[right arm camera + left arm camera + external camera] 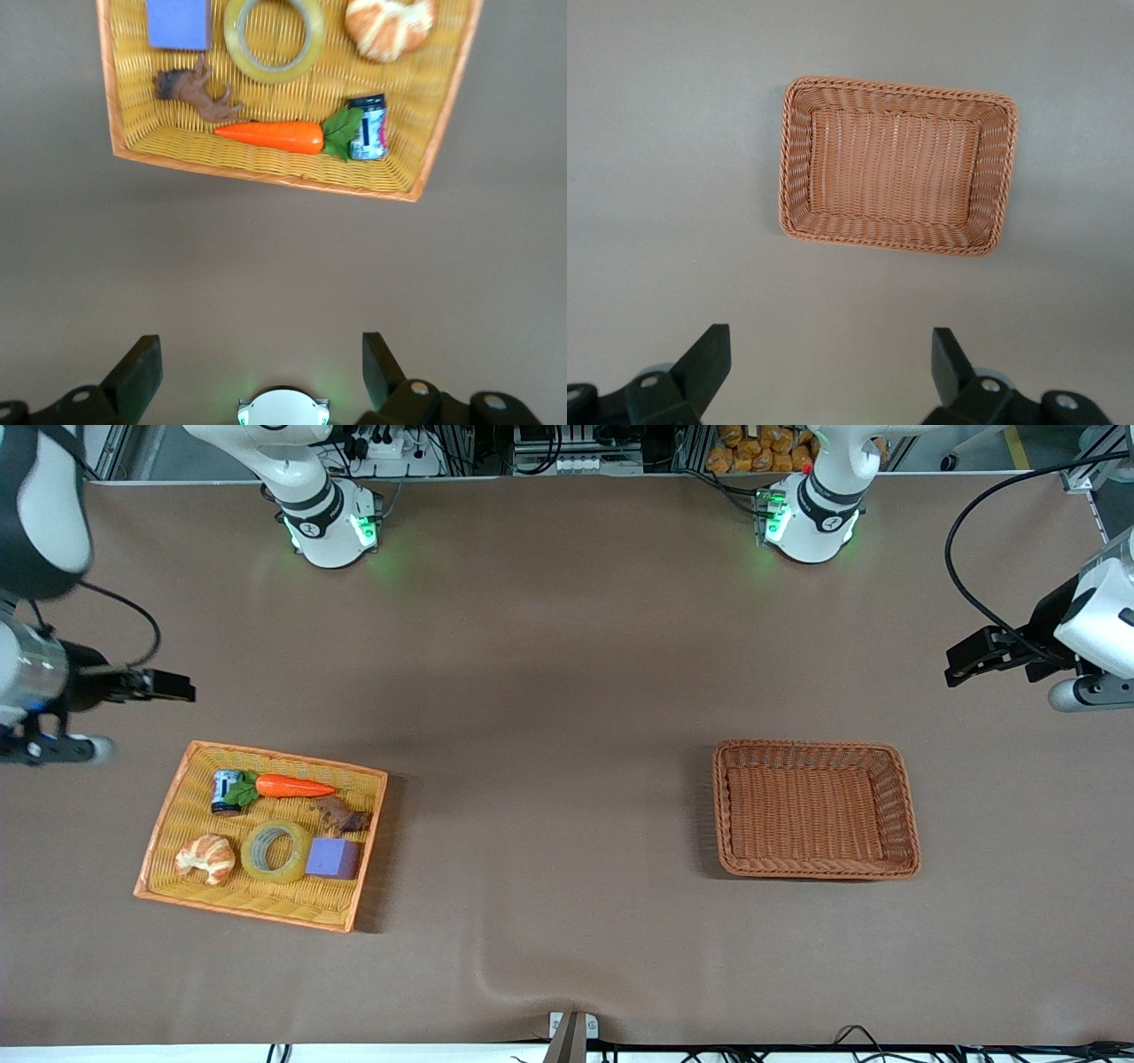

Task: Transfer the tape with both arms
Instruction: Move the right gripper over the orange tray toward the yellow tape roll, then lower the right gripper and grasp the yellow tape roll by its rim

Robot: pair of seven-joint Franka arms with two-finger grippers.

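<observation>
The tape (276, 874), a yellowish translucent ring, lies flat in a yellow wicker tray (257, 908) between a croissant and a purple cube. It also shows in the right wrist view (275, 74), cut off by the picture's edge. My right gripper (164, 685) is open and empty, up over bare table close to the tray's edge; its own view shows the jaws wide apart (261, 367). My left gripper (961, 664) is open and empty over bare table at the left arm's end; its own view shows it wide open (831, 363).
The tray also holds a croissant (206, 858), a purple cube (333, 858), a carrot (294, 786), a small can (226, 792) and a brown toy animal (341, 815). An empty brown wicker basket (815, 868) sits toward the left arm's end and also shows in the left wrist view (796, 168).
</observation>
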